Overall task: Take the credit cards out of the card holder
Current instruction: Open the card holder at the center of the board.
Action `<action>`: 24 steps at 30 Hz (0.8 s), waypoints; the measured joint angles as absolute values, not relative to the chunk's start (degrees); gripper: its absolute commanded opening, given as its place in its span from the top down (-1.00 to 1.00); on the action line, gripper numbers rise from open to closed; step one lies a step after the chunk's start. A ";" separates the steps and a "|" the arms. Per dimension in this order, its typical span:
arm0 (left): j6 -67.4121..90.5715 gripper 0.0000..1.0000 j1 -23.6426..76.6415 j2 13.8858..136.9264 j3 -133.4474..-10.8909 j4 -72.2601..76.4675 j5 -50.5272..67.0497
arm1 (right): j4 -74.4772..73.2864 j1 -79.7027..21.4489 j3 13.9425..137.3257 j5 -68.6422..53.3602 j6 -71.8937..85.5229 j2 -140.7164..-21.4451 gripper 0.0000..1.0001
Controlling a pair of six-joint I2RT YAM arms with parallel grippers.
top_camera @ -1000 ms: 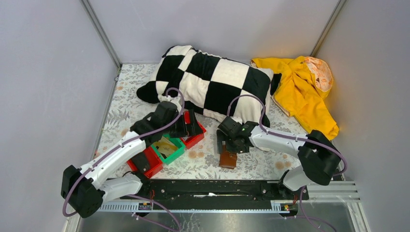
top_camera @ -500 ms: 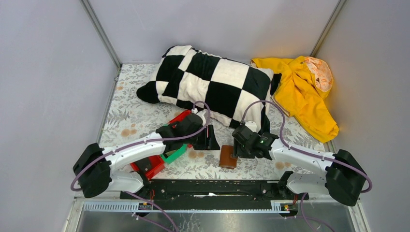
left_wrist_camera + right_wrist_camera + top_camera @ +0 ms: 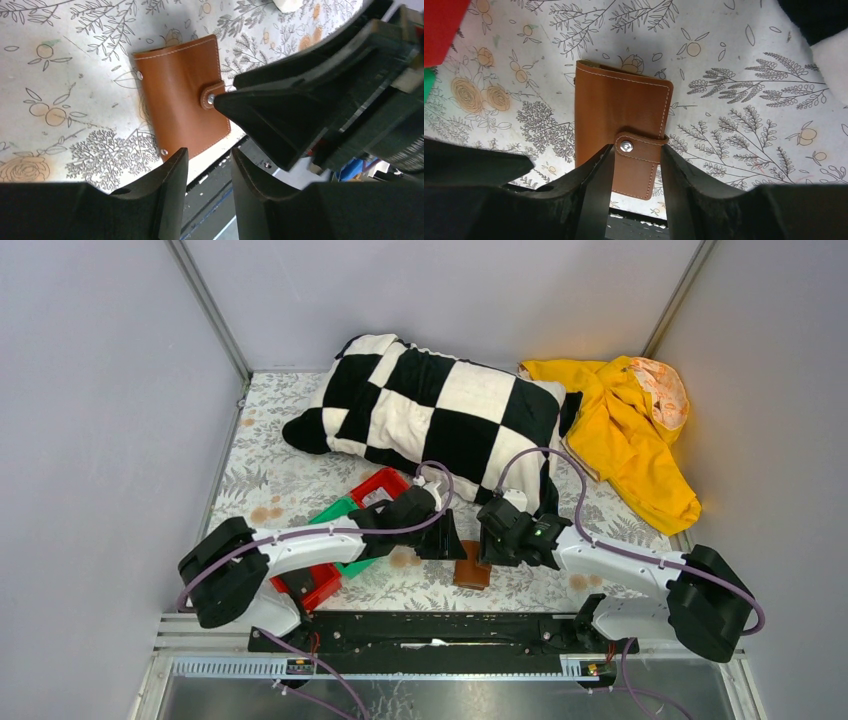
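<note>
Brown leather with pale stitching: that is the card holder [image 3: 472, 573], a small flat rectangle lying closed on the table. A short strap wraps over its long edge and is fastened with a round metal snap, and small rivets show near its corners. It sits near the near edge of the table, just far of the black rail [image 3: 440, 632] that carries my arms, and between the two grippers.

My left gripper [image 3: 447, 540] is just left of the holder. From its wrist camera its jaws stand a narrow way apart with nothing between them, hanging over the holder's near edge and the rail. My right gripper [image 3: 487, 545] is at the holder's far right corner. Its jaws are also narrowly parted, and in its wrist view the fingers frame the strap and snap, one on each side. I cannot tell whether they touch the leather.

The table wears a pale cloth [image 3: 265, 480] printed with grey sprigs and small orange fruit. To the left sit two red bins [image 3: 380, 485] and a green bin [image 3: 333, 512]. A black-and-white checked pillow [image 3: 430, 405] lies at the far side, a crumpled yellow garment [image 3: 625, 425] at the far right. Plain grey walls [image 3: 100, 390] with metal corner posts close it in.
</note>
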State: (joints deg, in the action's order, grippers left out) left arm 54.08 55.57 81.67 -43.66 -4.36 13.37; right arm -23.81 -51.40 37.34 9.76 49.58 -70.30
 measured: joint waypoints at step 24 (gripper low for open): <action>55.70 0.32 55.57 92.40 -41.12 5.30 14.15 | -19.99 -52.05 38.59 7.88 50.65 -76.07 0.28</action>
